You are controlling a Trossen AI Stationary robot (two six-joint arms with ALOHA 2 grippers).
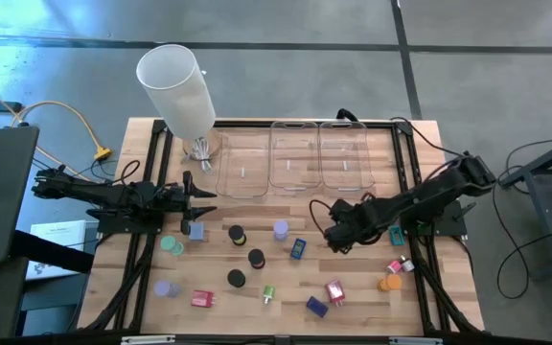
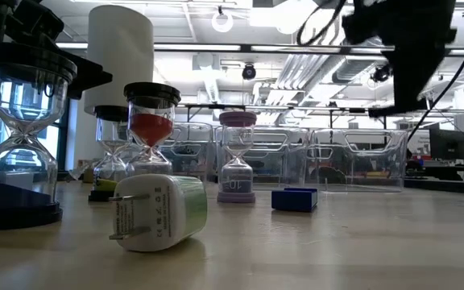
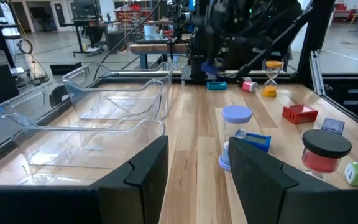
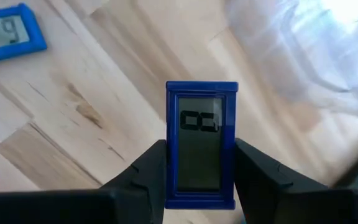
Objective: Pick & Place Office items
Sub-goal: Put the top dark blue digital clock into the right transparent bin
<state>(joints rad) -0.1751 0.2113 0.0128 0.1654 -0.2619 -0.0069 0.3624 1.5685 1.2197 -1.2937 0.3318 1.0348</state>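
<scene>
1. The right claw (image 4: 201,171) pinches a blue digital timer (image 4: 201,144) between its 2 dark fingers (image 4: 143,174), lifted above the wooden counter (image 4: 92,112). In the high view that claw (image 1: 338,233) hangs over the counter's right half, just in front of the 3 clear trays (image 1: 295,153).

2. Judged from this, the step in hand is the carry: 1 item is picked, not yet placed. The next move calls for swinging it over a tray's rim and lowering before letting go, so the hard case does not bounce out.

3. The left claw (image 3: 194,177) is empty, its fingers part spread, raised over the counter's left side beside the nearest tray (image 3: 73,124) and facing a lavender-capped sand timer (image 3: 235,134).

4. The other office items are scattered on the counter in front of the trays: a second blue timer (image 4: 5,34), a red-sand hourglass with black caps (image 2: 151,125), a white-and-green plug adapter (image 2: 158,213) lying on its side, and a red block (image 3: 300,113).

5. The timer is a flat rigid plastic rectangle with a grey screen. The hourglasses are clear and waisted. The trays are thin, glossy and round-cornered. The counter is pale butcher-block plank.
</scene>
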